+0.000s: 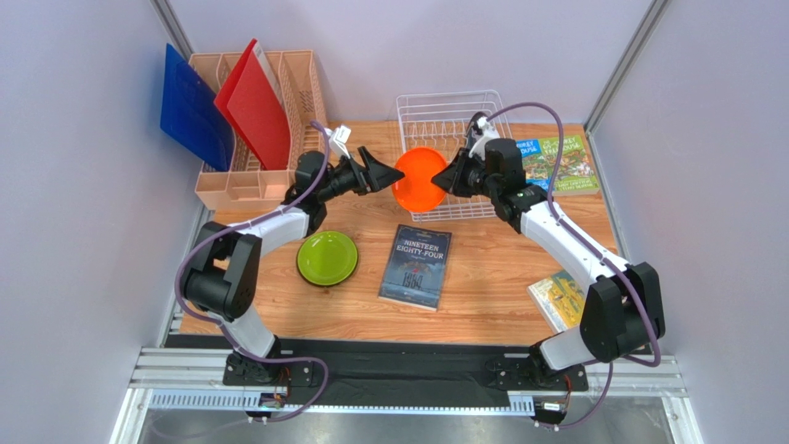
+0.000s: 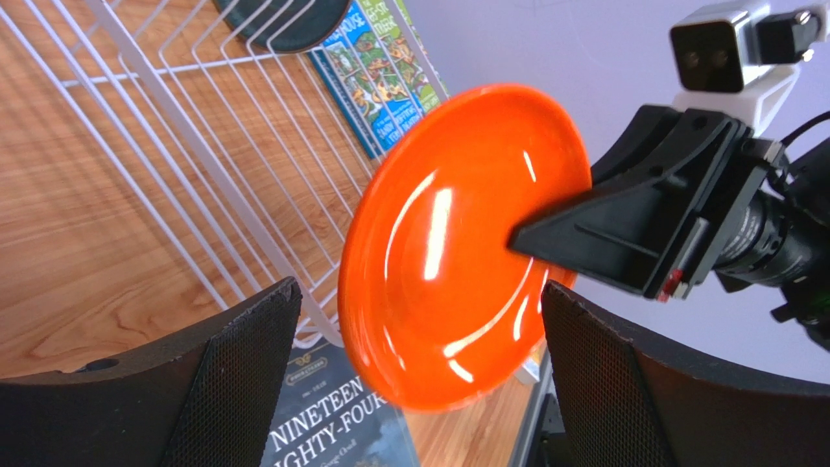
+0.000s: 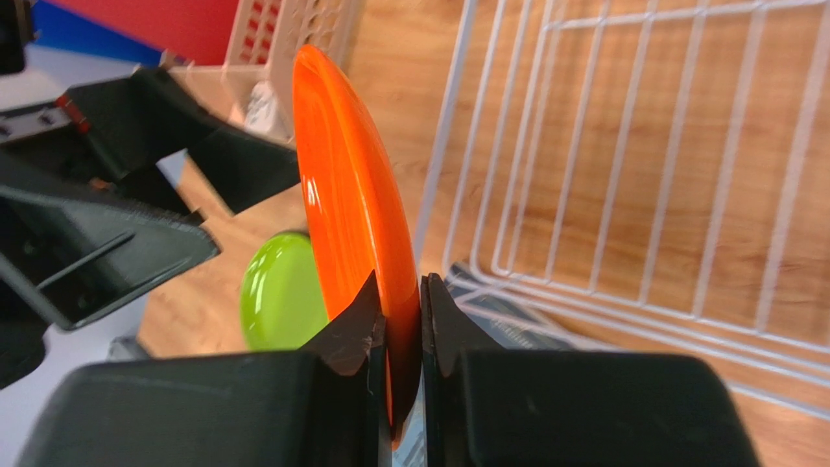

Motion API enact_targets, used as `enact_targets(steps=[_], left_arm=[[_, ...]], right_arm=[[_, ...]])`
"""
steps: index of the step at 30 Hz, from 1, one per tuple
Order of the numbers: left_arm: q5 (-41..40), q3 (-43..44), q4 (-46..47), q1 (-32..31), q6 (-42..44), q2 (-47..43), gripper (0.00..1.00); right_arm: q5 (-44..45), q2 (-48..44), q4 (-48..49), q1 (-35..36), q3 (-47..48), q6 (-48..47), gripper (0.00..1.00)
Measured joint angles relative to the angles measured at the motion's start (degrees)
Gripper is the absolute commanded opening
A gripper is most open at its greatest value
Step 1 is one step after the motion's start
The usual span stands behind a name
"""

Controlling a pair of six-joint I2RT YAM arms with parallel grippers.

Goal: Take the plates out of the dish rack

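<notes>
My right gripper (image 1: 447,178) (image 3: 397,292) is shut on the rim of the orange plate (image 1: 419,178) (image 3: 341,165) and holds it tilted in the air at the front left corner of the white wire dish rack (image 1: 444,111) (image 3: 633,146). My left gripper (image 1: 380,171) (image 2: 419,292) is open, and the orange plate (image 2: 448,253) sits between its spread fingers without touching them. The lime green plate (image 1: 327,257) (image 3: 278,297) lies flat on the table. A dark plate (image 2: 287,19) shows partly in the rack (image 2: 146,97). The dark red plate is out of view.
A salmon-pink organiser (image 1: 278,92) at the back left holds a red board (image 1: 255,106) and a blue board (image 1: 190,106). A dark book (image 1: 416,266) lies in the middle of the table. Green books (image 1: 560,162) lie right of the rack, and a yellow book (image 1: 556,296) lies at the front right.
</notes>
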Motion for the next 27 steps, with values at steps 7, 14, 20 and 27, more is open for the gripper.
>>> enact_targets(steps=[7, 14, 20, 27], left_arm=[[-0.42, -2.62, 3.48, -1.22, -2.23, 1.6, 0.77], [-0.85, -3.89, 7.54, -1.6, -4.0, 1.16, 0.0], [-1.25, -5.27, 8.13, -0.57, -5.81, -0.59, 0.0], [-7.52, -11.37, 3.87, -1.81, -1.9, -7.17, 0.0]], right_arm=[[-8.0, -3.37, 8.41, 0.0, -6.34, 6.03, 0.03], [-9.75, -3.43, 12.68, -0.85, -9.55, 9.4, 0.03], [-13.51, -1.2, 15.93, -1.77, -9.64, 12.17, 0.45], [-14.8, -0.72, 12.44, -0.26, -8.44, 10.21, 0.66]])
